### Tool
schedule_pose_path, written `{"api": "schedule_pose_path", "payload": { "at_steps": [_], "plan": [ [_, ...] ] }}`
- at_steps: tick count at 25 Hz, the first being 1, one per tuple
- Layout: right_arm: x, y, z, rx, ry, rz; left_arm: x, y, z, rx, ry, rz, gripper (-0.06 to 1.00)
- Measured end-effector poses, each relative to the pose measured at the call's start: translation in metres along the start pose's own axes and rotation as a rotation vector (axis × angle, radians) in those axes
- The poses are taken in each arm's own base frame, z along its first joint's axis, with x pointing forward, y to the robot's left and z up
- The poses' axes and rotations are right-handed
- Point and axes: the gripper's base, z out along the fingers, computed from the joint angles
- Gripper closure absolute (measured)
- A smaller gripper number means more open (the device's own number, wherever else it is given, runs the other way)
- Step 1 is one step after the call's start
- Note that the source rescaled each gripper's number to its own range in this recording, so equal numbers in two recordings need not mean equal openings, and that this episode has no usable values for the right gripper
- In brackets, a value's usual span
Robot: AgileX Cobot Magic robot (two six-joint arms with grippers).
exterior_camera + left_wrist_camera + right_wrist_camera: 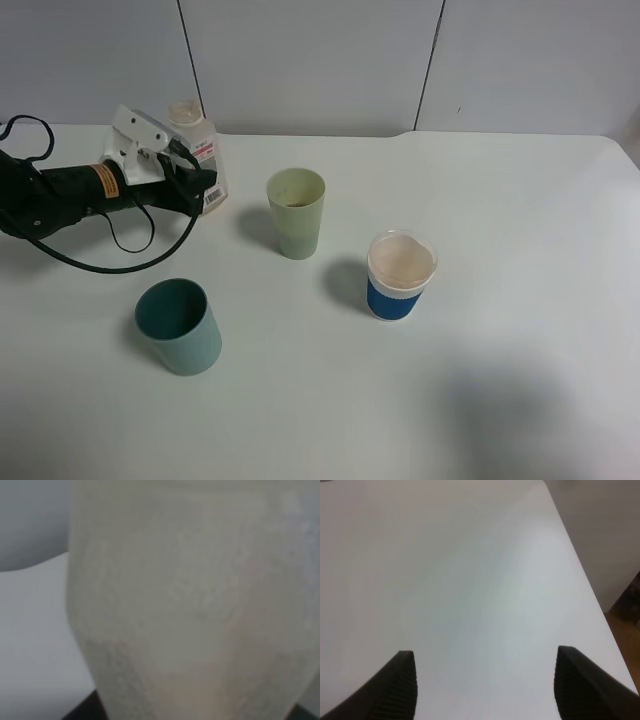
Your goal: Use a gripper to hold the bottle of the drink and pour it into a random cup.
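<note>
The bottle (197,140), clear with a pale cap and a white-and-red label, stands upright at the back left of the table. My left gripper (200,188) reaches in from the left, and its black fingers sit against the bottle's sides, shut on it. In the left wrist view the bottle (190,605) fills the frame as a pale blur, with dark fingertips (80,712) at its edges. The tall pale green cup (296,212) stands upright a short way to the right of the bottle. My right gripper (485,685) is open and empty over bare table. It does not show in the exterior view.
A squat dark teal cup (180,325) stands at the front left. A white cup with a blue band (400,275) stands right of centre. The left arm's black cable (110,262) loops over the white table (520,200). The table's right edge (590,595) is near my right gripper.
</note>
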Motion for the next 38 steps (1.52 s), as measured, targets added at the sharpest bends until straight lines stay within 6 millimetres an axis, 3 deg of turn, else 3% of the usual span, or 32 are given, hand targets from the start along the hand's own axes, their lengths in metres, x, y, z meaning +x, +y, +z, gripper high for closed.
{"api": "schedule_pose_path", "payload": {
  "at_steps": [14, 16, 20, 21, 23, 30, 38],
  "plan": [
    [0.000, 0.000, 0.000, 0.000, 0.000, 0.000, 0.012, -0.004, 0.004, 0.038, -0.018, -0.009, 0.90],
    [0.000, 0.000, 0.000, 0.000, 0.000, 0.000, 0.011, -0.004, 0.004, 0.041, -0.029, -0.009, 0.72],
    [0.000, 0.000, 0.000, 0.000, 0.000, 0.000, 0.008, -0.005, 0.004, 0.048, -0.059, -0.010, 0.14],
    [0.000, 0.000, 0.000, 0.000, 0.000, 0.000, 0.008, -0.004, 0.004, 0.047, -0.059, -0.011, 0.05],
    [0.000, 0.000, 0.000, 0.000, 0.000, 0.000, 0.008, -0.004, 0.004, 0.046, -0.060, -0.011, -0.02],
    [0.000, 0.000, 0.000, 0.000, 0.000, 0.000, -0.006, -0.006, -0.004, 0.039, -0.086, 0.008, -0.05],
    [0.000, 0.000, 0.000, 0.000, 0.000, 0.000, -0.027, -0.020, -0.036, -0.008, -0.111, 0.001, -0.05]
  ]
}}
